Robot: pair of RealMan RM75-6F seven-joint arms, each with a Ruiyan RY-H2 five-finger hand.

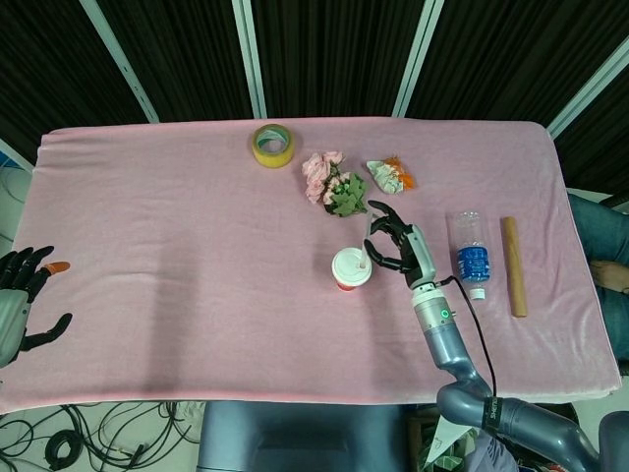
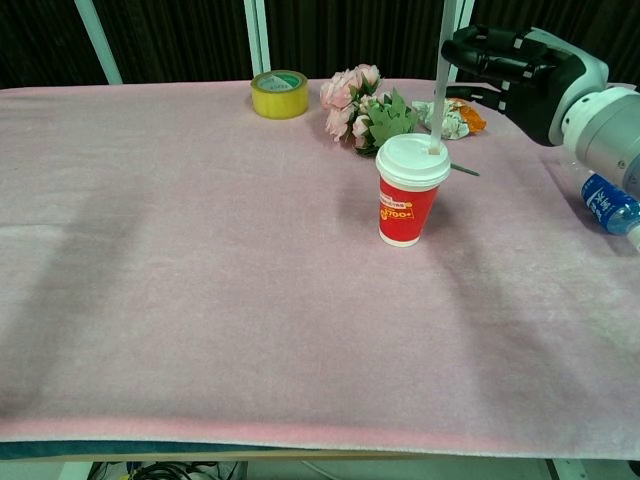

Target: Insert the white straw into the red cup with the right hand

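Head view: the red cup (image 1: pixel 351 268) stands near the middle of the pink tablecloth (image 1: pixel 177 246), and every place below is given from it. The white straw (image 1: pixel 365 254) rises from the right part of its white lid. The right hand (image 1: pixel 395 249) sits just to the right of the cup, its dark fingers (image 1: pixel 383 236) curled toward the straw; from this height it is not clear whether they pinch it or merely flank it. The left hand (image 1: pixel 22 295) rests far to the left of the cup at the table edge, fingers spread and holding nothing. Behind the cup lie pink flowers (image 1: pixel 327 183), further back a yellow tape roll (image 1: pixel 272 145); to the right, beyond the hand, a water bottle (image 1: pixel 472 256) and a cardboard tube (image 1: pixel 514 265).

Chest view: the straw (image 2: pixel 439 85) stands nearly upright with its lower end at the lid's (image 2: pixel 413 160) opening, on the right side of the cup (image 2: pixel 404 210). The right hand (image 2: pixel 515 65) is above and to the right of the cup, fingers bunched beside the upper straw; I cannot tell for certain that they touch it.

Judgement: the straw looks seated at the hole but probably not pushed deep. Doing this well calls for keeping the straw vertical over the opening and pressing straight down. Any sideways drag would likely tip the light cup or bend the straw.
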